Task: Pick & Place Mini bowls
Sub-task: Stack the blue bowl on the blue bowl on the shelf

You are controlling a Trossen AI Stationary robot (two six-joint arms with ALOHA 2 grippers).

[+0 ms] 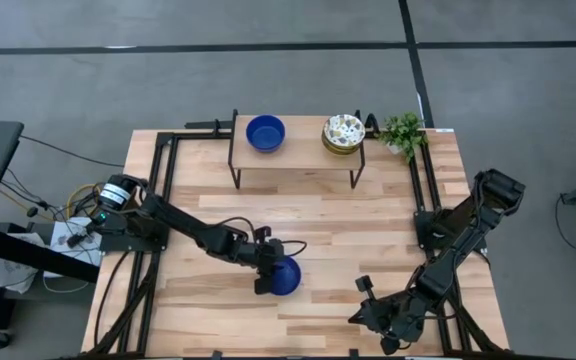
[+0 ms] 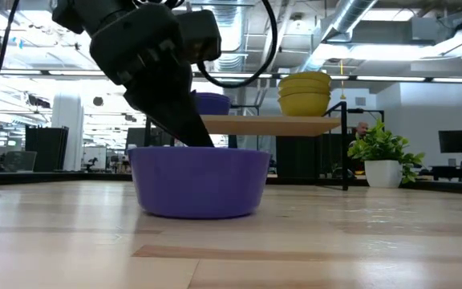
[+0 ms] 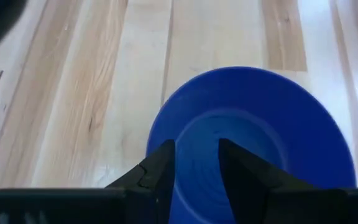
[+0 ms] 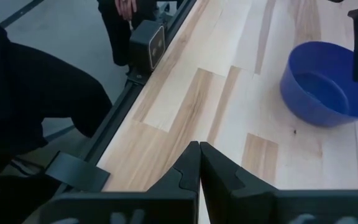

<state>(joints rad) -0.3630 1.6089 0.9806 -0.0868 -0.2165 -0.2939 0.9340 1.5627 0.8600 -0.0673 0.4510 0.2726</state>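
Here, left pincer [image 1: 274,277] part open over inside of blue mini bowl [image 1: 285,276] resting on table [image 1: 348,230], well in front of small raised shelf [image 1: 298,152] carrying second blue bowl [image 1: 265,132] and patterned bowl stack [image 1: 343,132], right pincer [image 1: 360,315] closed tight, parked right of bowl on table.

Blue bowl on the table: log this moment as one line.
left hand: fingers part open over inside of blue bowl, bowl on table | right hand: shut, idle at near edge | shelf: other bowls
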